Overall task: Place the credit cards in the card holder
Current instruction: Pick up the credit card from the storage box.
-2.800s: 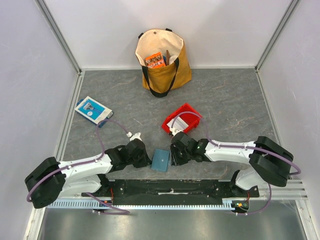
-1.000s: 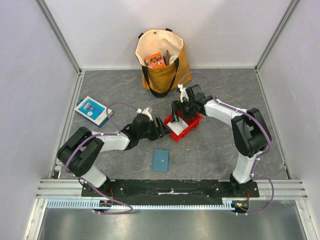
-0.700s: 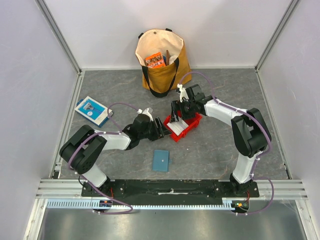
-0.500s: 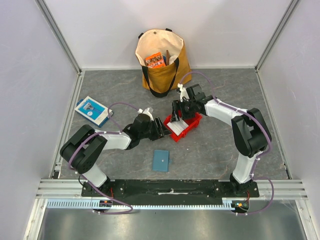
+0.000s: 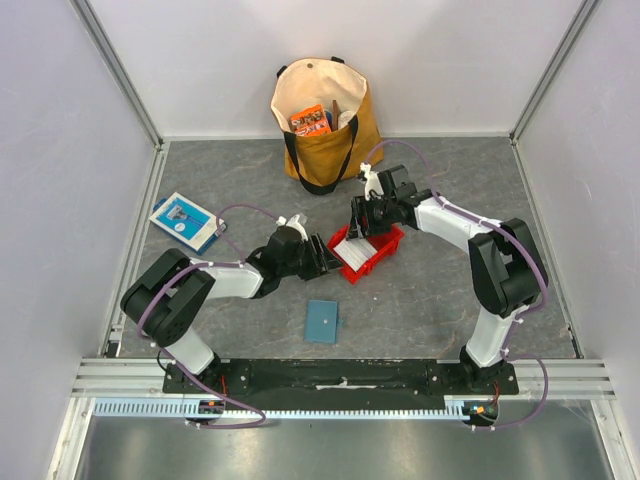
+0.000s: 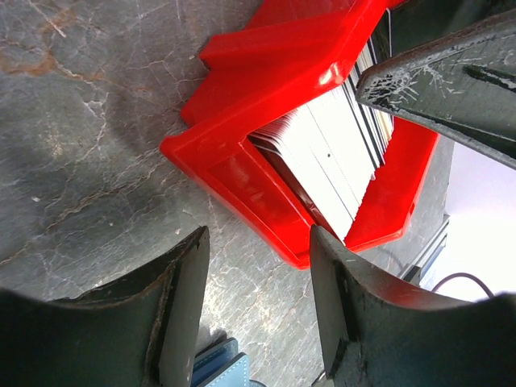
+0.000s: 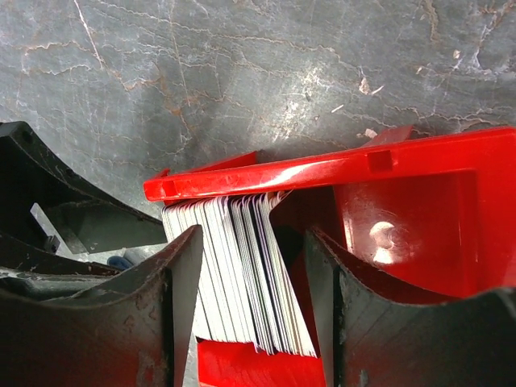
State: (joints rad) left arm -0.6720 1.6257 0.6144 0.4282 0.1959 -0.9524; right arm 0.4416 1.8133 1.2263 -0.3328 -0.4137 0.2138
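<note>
The credit cards (image 7: 242, 282) stand on edge in a tight row inside a red bin (image 6: 242, 173) in the middle of the grey counter (image 5: 450, 190). The right claw (image 7: 251, 238) hangs over the far side of the bin. Its two fingers are partly apart, with the tops of the cards showing in the gap between them. It cannot be told if the fingers touch the cards. The left claw (image 6: 258, 242) is at the near left corner of the bin, low over the counter. Its fingers are apart too, and the corner of the bin shows between them. It holds nothing.

The card holder (image 5: 322, 320) lies flat and closed on the counter, nearer the arm bases than the bin and away from both claws. A tan tote bag (image 5: 345, 140) stands at the back wall. A flat blue and white box (image 5: 185, 220) lies at the left.
</note>
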